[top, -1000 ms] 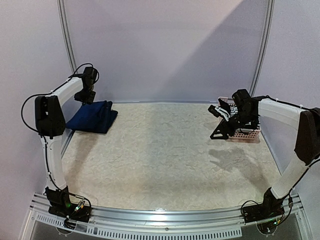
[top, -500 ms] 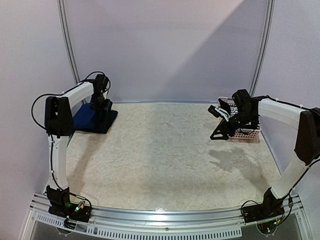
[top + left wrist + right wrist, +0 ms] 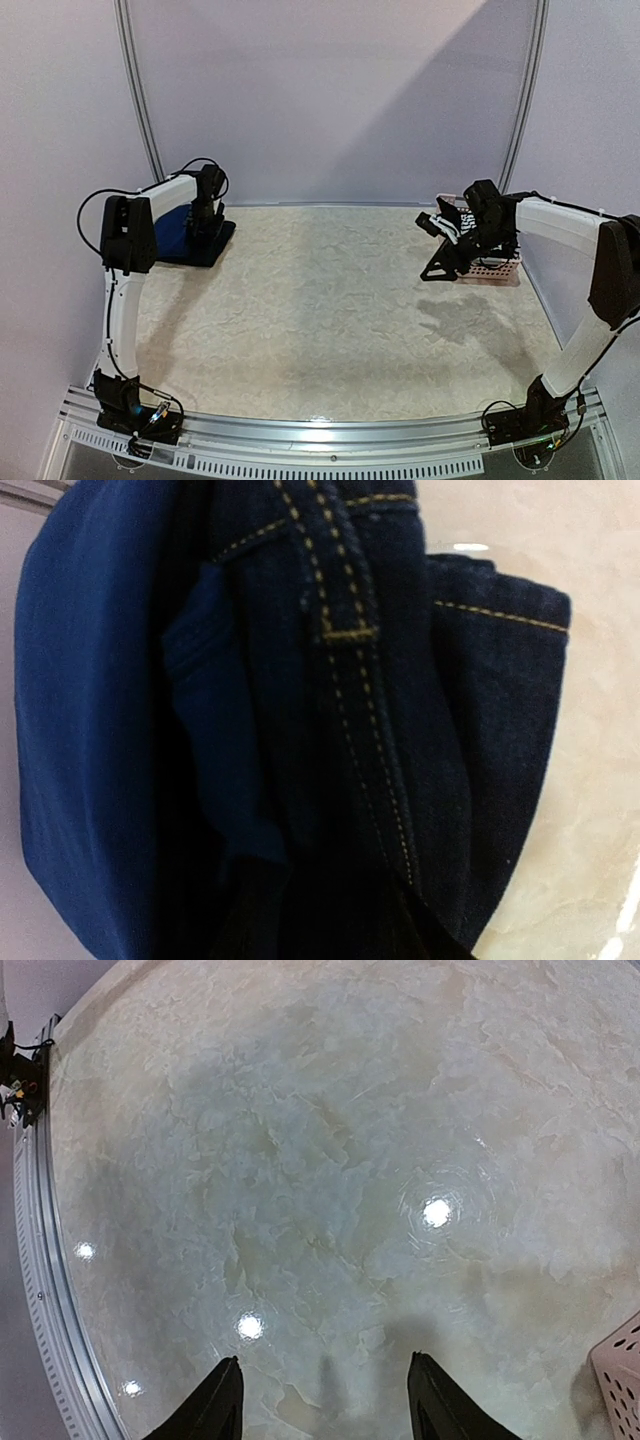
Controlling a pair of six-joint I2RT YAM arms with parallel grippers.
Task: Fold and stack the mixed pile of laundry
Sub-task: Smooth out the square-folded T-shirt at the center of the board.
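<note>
A folded stack of navy garments lies at the table's far left. In the left wrist view it fills the frame: dark denim with yellow stitching on a blue T-shirt. My left gripper is low over the stack's right side, and its jaws are lost in the dark cloth. My right gripper hangs open and empty above bare table, just left of the pink basket. A small black-and-white striped patch shows at the basket's rim. The mouse print is hidden.
The small pink perforated basket stands at the far right by the side wall, and its corner shows in the right wrist view. The pale mottled tabletop lies between the arms. Walls close in the back and both sides.
My left gripper has moved right and down, from the stack's back-left edge onto its right side. The right arm has not moved.
</note>
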